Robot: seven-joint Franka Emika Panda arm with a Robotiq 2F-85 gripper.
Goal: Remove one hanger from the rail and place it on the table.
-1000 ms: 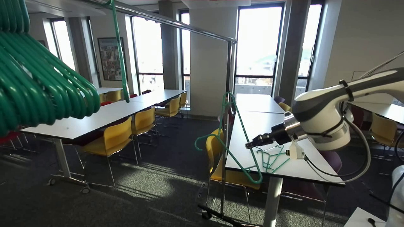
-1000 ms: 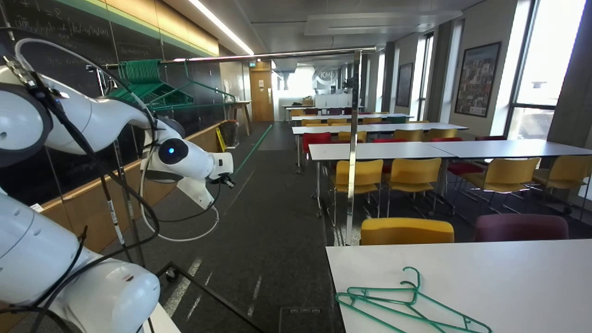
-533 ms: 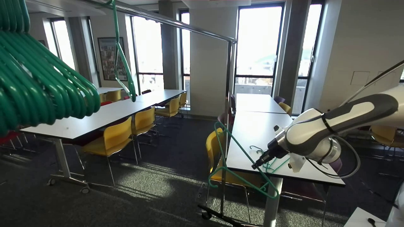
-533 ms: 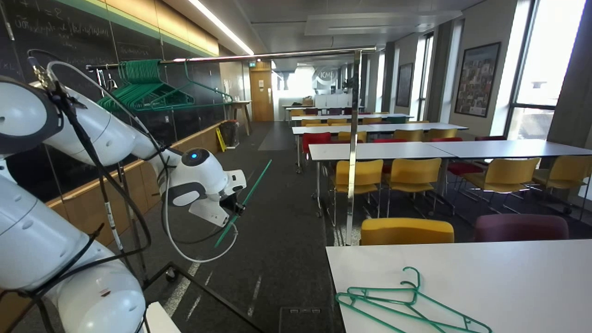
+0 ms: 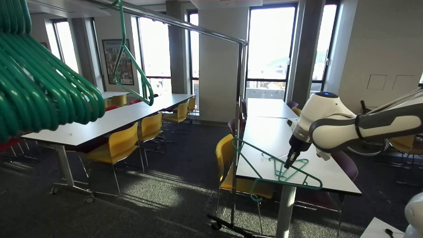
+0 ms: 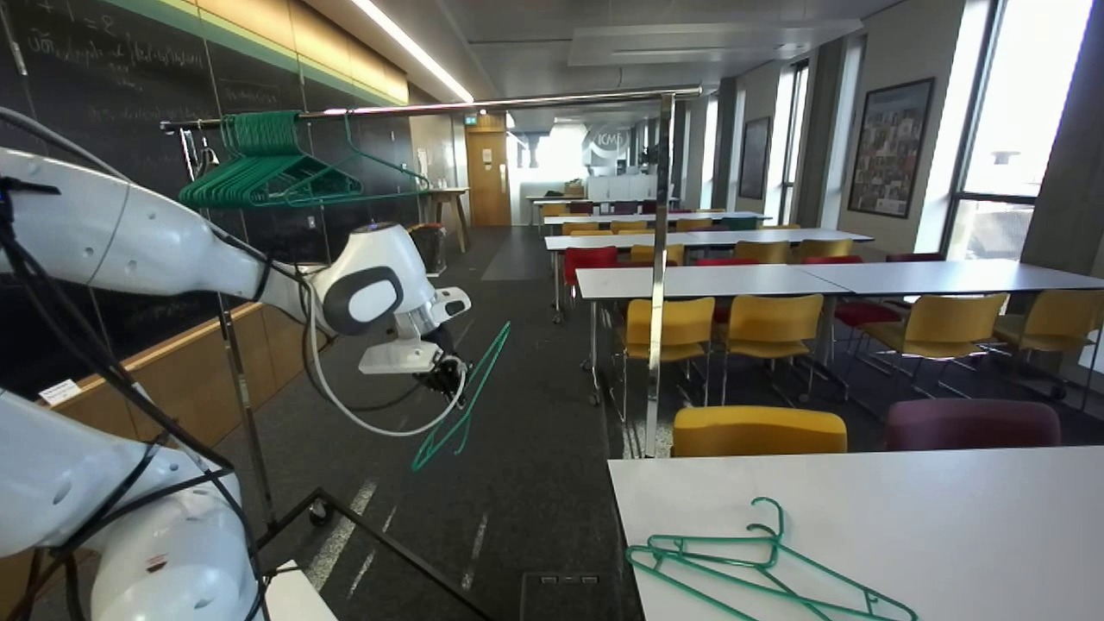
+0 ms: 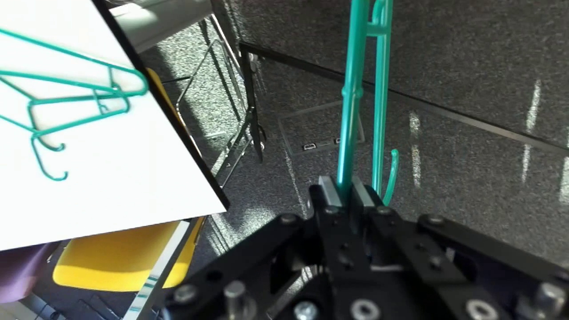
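Robot arm [image 6: 155, 233]: in an exterior view it reaches in from the near left; within the last second its wrist has turned to aim more nearly straight down.
Bunched hangers [image 6: 267, 177]: far left, all on the rail [image 6: 517, 102], unmoved.
Loose hanger [image 5: 134, 62]: just right of the bunch, its hook apart from theirs; it has twisted to show more of its face but remains on the rail, so nothing changes for the task.
Gripper [image 7: 346, 193]: left of the middle, lower and a little further right than a second ago; closed as tight as a thin bar allows, gripping what appears to be a hanger's long lower bar.
Held hanger [image 7: 351, 120]: off the rail, above the floor [image 6: 535, 414], left of the table [image 6: 975, 509]; its gripped bar has gone from steep to more level, the hook now dangling below. Removal looks done; placing is left.
Table: near right, not yet under the hanger. The next move probably calls for a carry to the right, with the low hook kept clear of the edge.
Laid hangers [image 6: 766, 565]: two, overlapping on the tabletop, unmoved; a third set close by could tangle with them.
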